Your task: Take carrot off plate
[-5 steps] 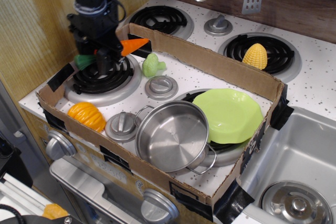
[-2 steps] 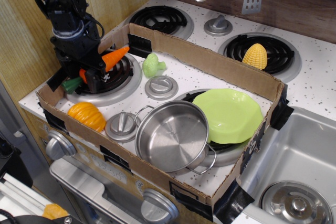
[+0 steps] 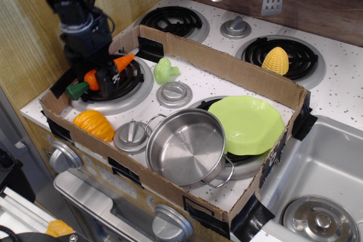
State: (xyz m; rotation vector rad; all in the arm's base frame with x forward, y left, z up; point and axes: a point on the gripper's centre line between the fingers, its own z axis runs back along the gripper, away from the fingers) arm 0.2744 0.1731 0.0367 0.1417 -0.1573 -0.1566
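Observation:
The orange carrot (image 3: 122,62) with its dark green stem end (image 3: 75,90) lies tilted low over the front left burner (image 3: 122,86), tip pointing back right. My gripper (image 3: 104,76) comes down from the upper left and is shut around the carrot's middle; one black finger (image 3: 108,79) shows in front of it. I cannot tell whether the carrot touches the burner. The lime-green plate (image 3: 249,123) sits far to the right on the front right burner, with nothing on it.
A steel pot (image 3: 187,145) stands in front of the plate and overlaps its left edge. An orange pumpkin (image 3: 93,124) lies at the front left and a green vegetable (image 3: 164,70) beside the burner. A cardboard wall (image 3: 227,63) rings the area. Yellow corn (image 3: 276,60) sits on the back right burner.
My gripper has carried the carrot down and to the left, from above the burner's back edge to low over the burner. Nothing else has moved.

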